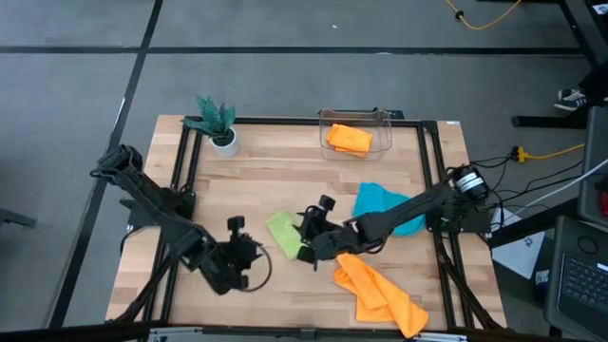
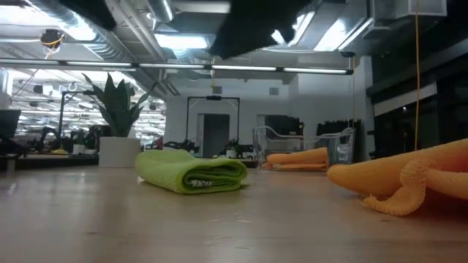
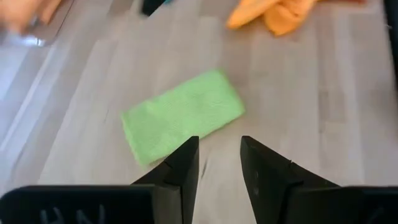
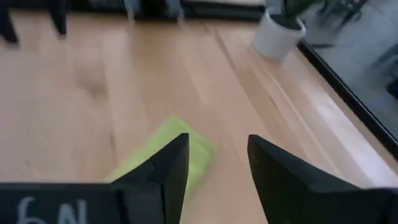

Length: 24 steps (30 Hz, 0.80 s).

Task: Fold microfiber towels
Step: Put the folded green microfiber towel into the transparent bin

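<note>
Green towel [image 1: 284,235] lies folded into a small rectangle near the middle of the counter [image 1: 285,180], flat on the wood, nothing gripping it. In the low view it shows as a thick fold [image 2: 191,172] with the rounded edge toward the camera.

Left claw [image 1: 249,255] sits just beside the green towel on its left, above the counter. Left wrist view shows the fingers [image 3: 180,171] parted with bare wood in the gap, empty; the green towel [image 3: 181,114] lies just ahead of the tips.

Right claw [image 1: 309,239] is at the towel's right edge, arm reaching in from the right side of the counter. Its fingers [image 4: 171,163] also stand apart, holding nothing; the green towel [image 4: 186,155] shows partly behind one finger.

Orange towel [image 1: 378,293] lies crumpled and unfolded at the front right of the counter, near the edge. Low view has it bunched up at right [image 2: 409,179].

Teal towel [image 1: 385,204] lies right of centre, partly under the right arm; can't tell if it's folded.

Second orange towel [image 1: 348,139] is folded inside the clear bin [image 1: 385,128] at the back of the counter. Plant [image 1: 217,122] in a white pot stands at the back left.
</note>
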Each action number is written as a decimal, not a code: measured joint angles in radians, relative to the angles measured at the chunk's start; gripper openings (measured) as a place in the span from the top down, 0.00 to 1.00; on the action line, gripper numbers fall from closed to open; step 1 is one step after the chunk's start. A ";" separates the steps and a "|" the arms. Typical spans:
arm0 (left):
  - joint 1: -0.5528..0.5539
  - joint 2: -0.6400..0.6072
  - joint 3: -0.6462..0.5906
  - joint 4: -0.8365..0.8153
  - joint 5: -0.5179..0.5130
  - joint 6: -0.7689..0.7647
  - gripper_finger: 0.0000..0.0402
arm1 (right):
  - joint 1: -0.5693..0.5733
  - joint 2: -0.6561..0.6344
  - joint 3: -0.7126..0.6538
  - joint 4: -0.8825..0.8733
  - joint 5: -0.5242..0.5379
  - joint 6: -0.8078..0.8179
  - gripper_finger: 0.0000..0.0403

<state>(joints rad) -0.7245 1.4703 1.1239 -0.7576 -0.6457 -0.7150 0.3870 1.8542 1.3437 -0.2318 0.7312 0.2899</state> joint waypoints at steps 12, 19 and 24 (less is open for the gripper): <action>0.091 0.005 -0.179 0.122 0.093 -0.138 0.73 | -0.004 0.009 -0.115 -0.190 -0.036 0.153 0.59; 0.127 0.005 -0.302 0.315 0.134 -0.174 0.73 | -0.010 0.010 -0.300 0.104 -0.044 0.021 0.59; 0.177 0.005 -0.328 0.327 0.155 -0.174 0.73 | -0.019 0.010 -0.346 0.234 -0.135 -0.119 0.59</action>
<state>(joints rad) -0.5475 1.4754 0.7957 -0.4307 -0.4906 -0.8886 0.3676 1.8645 0.9976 0.0017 0.5963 0.1710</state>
